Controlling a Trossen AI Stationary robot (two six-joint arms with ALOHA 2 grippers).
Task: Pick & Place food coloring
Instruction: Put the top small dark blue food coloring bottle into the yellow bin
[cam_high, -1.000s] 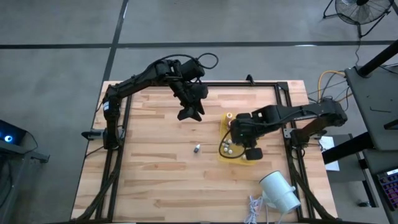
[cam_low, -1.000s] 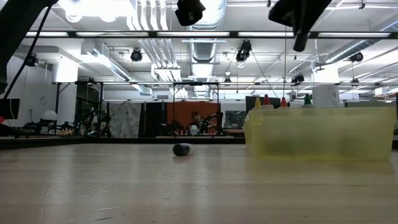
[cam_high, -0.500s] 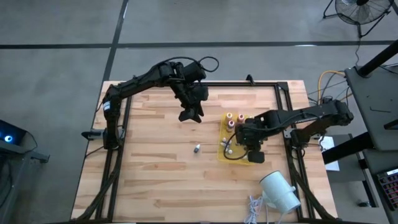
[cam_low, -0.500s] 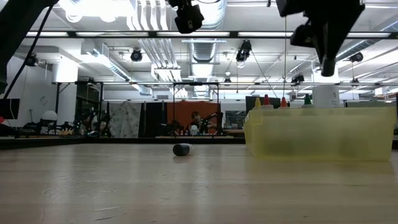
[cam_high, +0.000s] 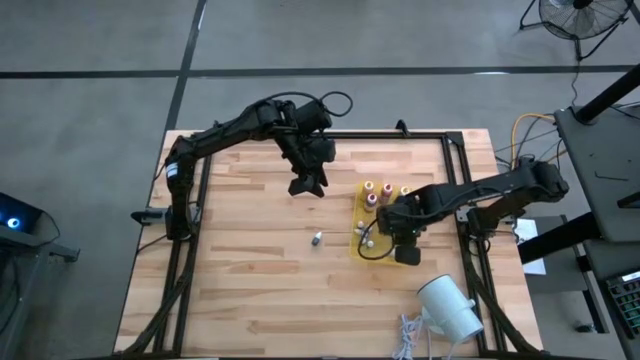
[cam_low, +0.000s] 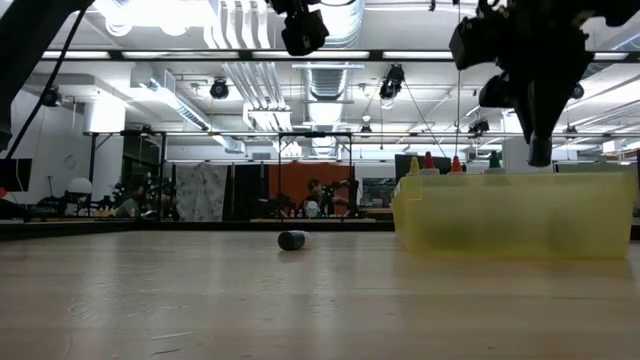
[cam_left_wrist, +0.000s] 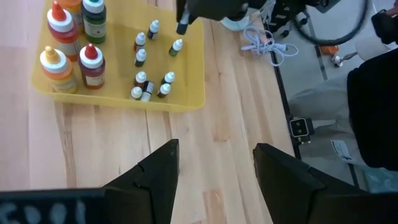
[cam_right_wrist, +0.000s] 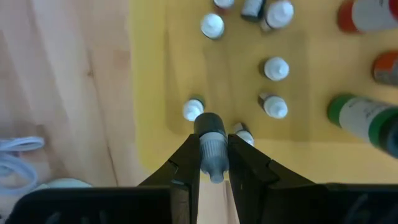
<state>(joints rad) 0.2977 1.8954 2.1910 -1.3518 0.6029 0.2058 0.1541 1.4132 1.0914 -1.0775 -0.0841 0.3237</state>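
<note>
A yellow tray (cam_high: 372, 248) on the table's right half holds the food coloring: thumb-sized bottles (cam_left_wrist: 62, 43) at its far end and several tiny vials (cam_right_wrist: 275, 68) beside them. One more tiny vial (cam_high: 316, 238) lies on its side on the bare wood left of the tray. My right gripper (cam_right_wrist: 212, 140) hangs over the tray's vials, fingers pointing down, shut on a white-capped vial (cam_right_wrist: 210, 127). My left gripper (cam_left_wrist: 214, 180) hovers open, high over the table's far middle (cam_high: 307, 185), with nothing between its fingers. My right gripper pinches the small vial's cap (cam_right_wrist: 214, 160) between its two fingers (cam_right_wrist: 188, 155), coming from above and pointing down. The vial lies along the fingers with its dark body (cam_right_wrist: 210, 124) toward the tray. It hangs clear above the tray's floor.
A big white cylinder (cam_high: 450, 306) and a coiled white cable (cam_high: 408, 335) lie near the table's near right corner. Black frame rails (cam_high: 190, 250) run along the table's left and right sides. Bare wood spreads left of the tray.
My right gripper has come down over the yellow tray with the vial still between its fingers, rolling its wrist as it sank and shifting a little toward the table's right edge. The loose vial on the wood has stayed where it was.
</note>
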